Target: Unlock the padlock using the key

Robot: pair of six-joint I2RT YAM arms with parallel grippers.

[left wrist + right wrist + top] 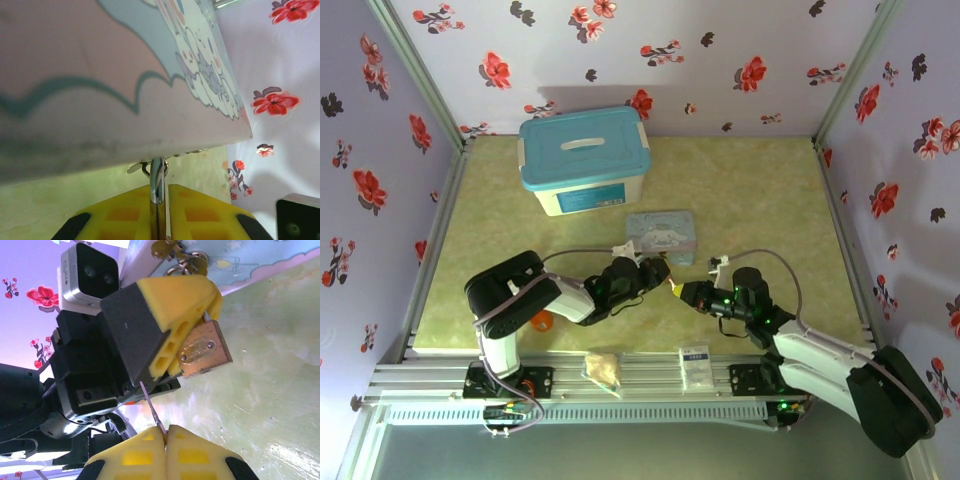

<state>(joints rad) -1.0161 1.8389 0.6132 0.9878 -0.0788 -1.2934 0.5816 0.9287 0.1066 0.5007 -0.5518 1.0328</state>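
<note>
In the right wrist view the brass padlock (205, 350) hangs by its silvery shackle from my left gripper's yellow fingers (180, 300). The tin's brass clasp and ring are by the shackle's far end. My left gripper (160, 189) is shut on the shackle (157, 175), right under the tin. My right gripper (166, 430) is shut on the thin silvery key (152, 407). The key's blade points up and left. Its tip rests near the left gripper's dark body, below and left of the padlock. From above, both grippers (660, 275) (686, 291) meet in front of the tin.
The pale blue cartoon tin (662, 235) lies just behind the grippers and looms over the left wrist view (100, 75). A blue-lidded box (584, 160) stands at the back. An orange cup (542, 320) peeks from under the left arm. A white sachet (695, 362) and a tan packet (604, 368) lie on the front rail.
</note>
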